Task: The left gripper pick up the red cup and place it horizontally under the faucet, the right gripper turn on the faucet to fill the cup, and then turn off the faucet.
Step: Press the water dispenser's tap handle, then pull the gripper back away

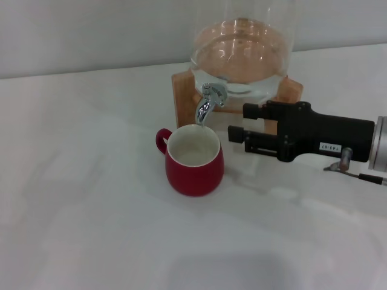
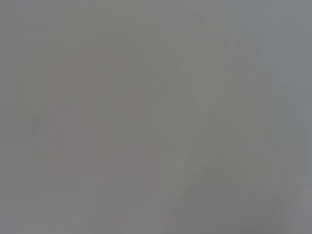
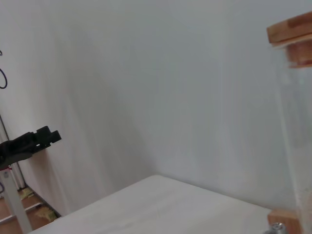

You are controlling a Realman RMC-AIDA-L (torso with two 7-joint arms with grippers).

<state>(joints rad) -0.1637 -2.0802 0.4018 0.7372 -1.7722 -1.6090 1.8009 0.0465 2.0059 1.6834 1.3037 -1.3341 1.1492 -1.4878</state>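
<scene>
The red cup stands upright on the white table, mouth up, its loop handle toward the back left. The chrome faucet curves down with its spout just over the cup's far rim. My right gripper reaches in from the right at faucet height, its jaws apart and empty, tips just right of the cup and spout, touching neither. My left gripper is out of the head view, and the left wrist view shows only a flat grey surface.
The glass dispenser sits in a wooden stand behind the cup; its glass wall fills the edge of the right wrist view. My left gripper shows at the left edge of the right wrist view.
</scene>
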